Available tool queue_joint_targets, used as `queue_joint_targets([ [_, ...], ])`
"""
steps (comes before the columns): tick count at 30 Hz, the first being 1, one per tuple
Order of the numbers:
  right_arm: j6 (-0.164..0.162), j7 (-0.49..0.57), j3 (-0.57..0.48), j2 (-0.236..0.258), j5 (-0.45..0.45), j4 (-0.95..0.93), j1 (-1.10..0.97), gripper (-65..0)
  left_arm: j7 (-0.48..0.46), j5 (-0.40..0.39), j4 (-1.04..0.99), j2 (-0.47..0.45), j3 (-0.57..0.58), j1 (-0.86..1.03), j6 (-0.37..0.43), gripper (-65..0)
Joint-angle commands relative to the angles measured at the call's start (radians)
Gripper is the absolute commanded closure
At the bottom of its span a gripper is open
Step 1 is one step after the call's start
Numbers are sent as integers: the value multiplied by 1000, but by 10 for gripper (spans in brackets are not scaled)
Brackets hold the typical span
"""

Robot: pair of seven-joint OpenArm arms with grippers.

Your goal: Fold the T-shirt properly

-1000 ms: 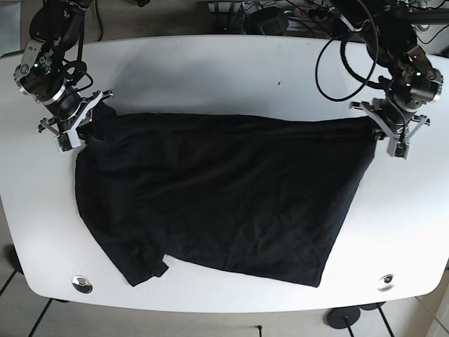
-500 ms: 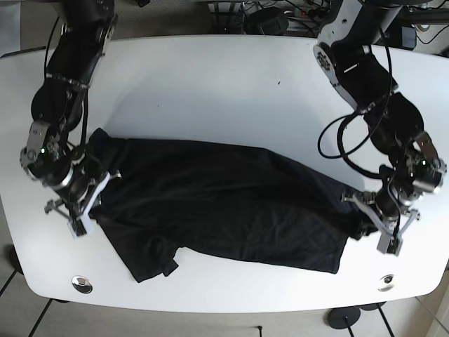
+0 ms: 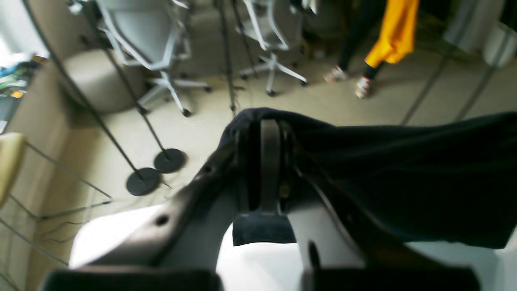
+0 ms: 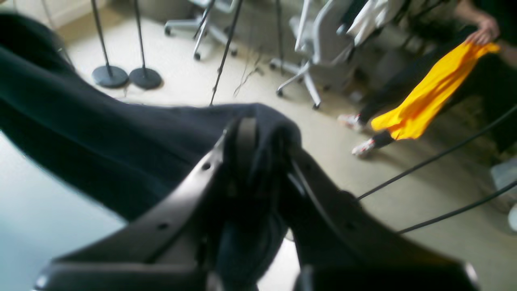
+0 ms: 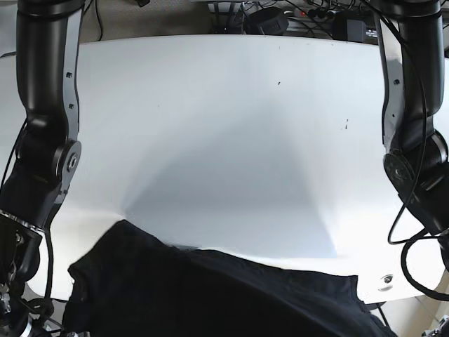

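A: What are the jaws doing?
B: The left gripper (image 3: pixel 266 133) and right gripper (image 4: pixel 258 137) each pinch the black T-shirt (image 5: pixel 210 295).
A: Where's the shirt?
B: Held up over the white table (image 5: pixel 231 140)'s near edge; chairs (image 3: pixel 141 36) stand beyond.

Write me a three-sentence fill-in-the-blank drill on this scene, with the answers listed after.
1. The T-shirt is coloured ____.
2. In the base view the shirt is held up over the ____ edge of the white table.
3. Both the left tool and the right tool are ____ on the shirt's fabric.

Missing words: black; near (bottom); shut
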Motion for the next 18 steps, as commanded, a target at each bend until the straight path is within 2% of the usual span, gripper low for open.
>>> queue_joint_targets([
  [1, -2, -12, 7, 7, 8, 58, 29, -19, 13, -16, 74, -40, -3, -16, -4, 0],
  [6, -2, -24, 10, 1, 8, 221, -184, -19, 43, -22, 293, -44, -32, 257, -5, 0],
  [8, -2, -24, 23, 1, 8, 327, -357, -19, 72, -77, 411, -44, -120, 463, -5, 0],
  [11, -2, -27, 79, -28, 10, 442, -565, -19, 72, -172, 499, -44, -197, 705, -5, 0],
  [15, -2, -81, 152, -35, 10, 583, -813, -19, 72, -258, 598, -43, -289, 994, -5, 0],
  [18, -2, -81, 169, -54, 10, 687, -1016, -19, 70, -341, 683, -40, -359, 1207, -5, 0],
])
